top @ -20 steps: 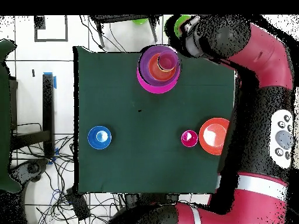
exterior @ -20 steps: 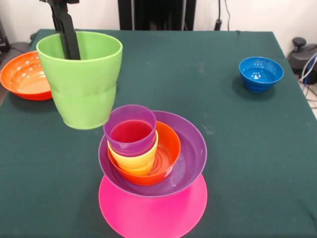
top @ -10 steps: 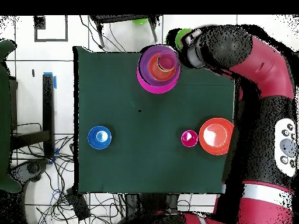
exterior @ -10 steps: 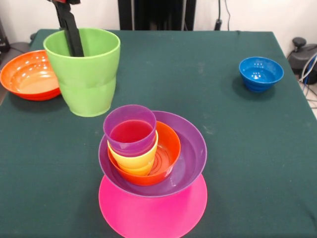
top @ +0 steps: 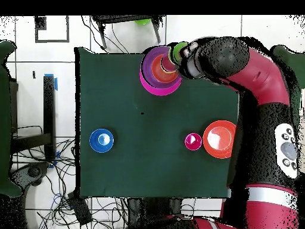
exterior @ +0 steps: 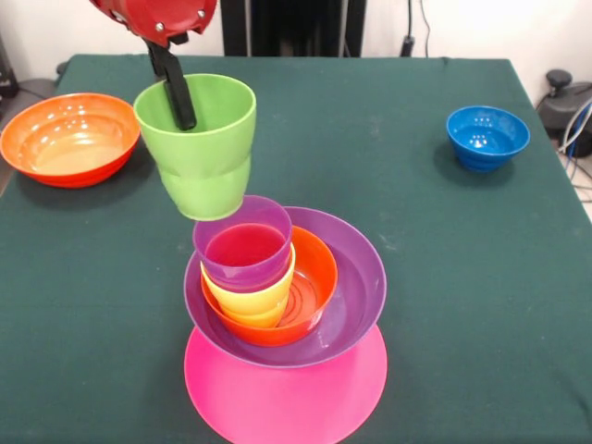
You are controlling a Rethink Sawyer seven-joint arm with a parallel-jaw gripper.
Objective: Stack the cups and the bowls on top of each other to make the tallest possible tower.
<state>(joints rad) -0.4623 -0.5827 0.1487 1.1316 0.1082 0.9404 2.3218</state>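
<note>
Gripper [exterior: 176,92] clamped on the green cup's [exterior: 197,148] rim — one finger inside, cup upright, held off the table. The tower [exterior: 282,305] stands at its 5 o'clock in the front view; the purple cup's [exterior: 243,242] open mouth sits just below the green cup's base — slightly offset.

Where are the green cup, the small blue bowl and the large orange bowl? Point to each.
green cup [exterior: 205,157], front view, on its outer wall.
small blue bowl [exterior: 487,136], front view, on its inside.
large orange bowl [exterior: 69,137], front view, on its inside.
</note>
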